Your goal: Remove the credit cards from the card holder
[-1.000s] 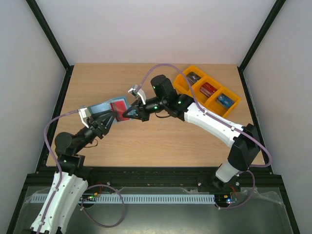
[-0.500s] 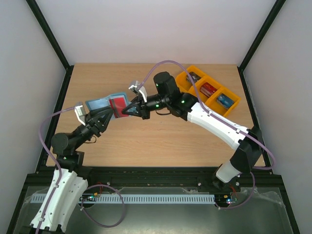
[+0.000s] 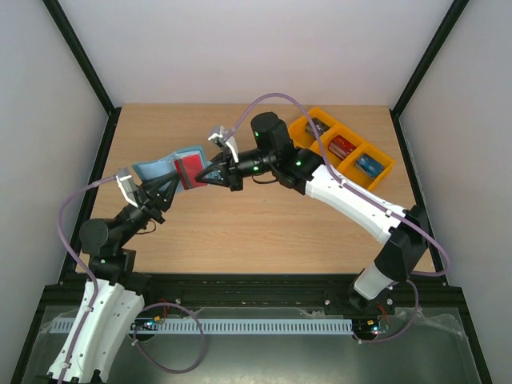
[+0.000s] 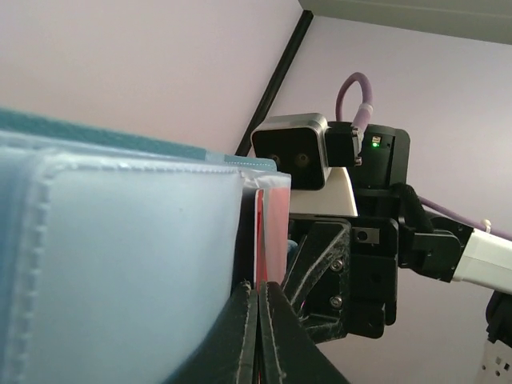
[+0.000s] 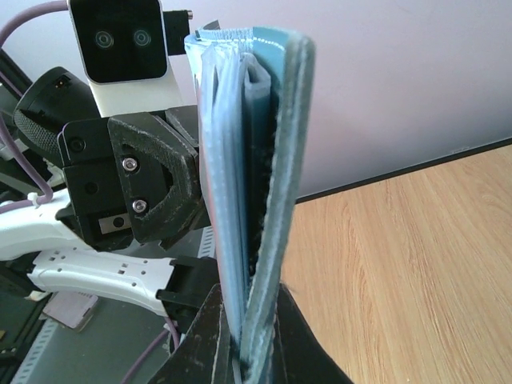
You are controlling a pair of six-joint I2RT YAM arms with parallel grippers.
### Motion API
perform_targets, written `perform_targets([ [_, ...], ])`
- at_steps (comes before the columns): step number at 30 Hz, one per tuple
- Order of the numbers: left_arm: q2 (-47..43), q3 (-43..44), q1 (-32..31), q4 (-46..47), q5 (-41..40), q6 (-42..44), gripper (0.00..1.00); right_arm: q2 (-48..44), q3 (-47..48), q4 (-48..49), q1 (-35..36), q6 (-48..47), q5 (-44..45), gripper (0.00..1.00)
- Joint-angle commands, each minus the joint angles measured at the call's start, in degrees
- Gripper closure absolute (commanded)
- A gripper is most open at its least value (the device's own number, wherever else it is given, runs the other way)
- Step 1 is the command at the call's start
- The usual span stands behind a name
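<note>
Card holder [image 3: 162,169], teal, hangs spread above the table [image 3: 264,232], its edge pinched by the right pincer [image 3: 210,174]. Left pincer [image 3: 166,190] is pressed together on the lower edge of the red credit card [image 3: 190,170] inside it. Print on cards [image 3: 342,147] in the orange tray [image 3: 385,167] is too small to read.

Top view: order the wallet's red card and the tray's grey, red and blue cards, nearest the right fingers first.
1. Wallet's red card, at the right fingers.
2. Grey card, left in the tray.
3. Red card, middle.
4. Blue card, right compartment.
</note>
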Motion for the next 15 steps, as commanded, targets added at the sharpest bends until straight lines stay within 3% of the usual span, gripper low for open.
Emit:
perform_targets([
  [1,-1.56,-0.76,-3.12,-7.18,12.24,2.51,0.98,1.59,3.44,4.47,4.20,-2.19,-2.64,0.98],
  [6,-3.81,1.22,-2.46,-16.47,6.70,6.29,0.98,-0.67,3.30,-0.65,4.16,-6.77,-1.07,0.98],
  [14,-3.75,0.32,-1.87,-14.43,9.14,8.96,0.97,-0.86,4.71,-4.46,4.17,-7.18,0.26,0.98],
  [15,-3.67,-0.18,-1.86,-14.87,8.69,9.50,0.92,-0.72,3.99,-3.03,4.36,-6.34,-0.21,0.98],
])
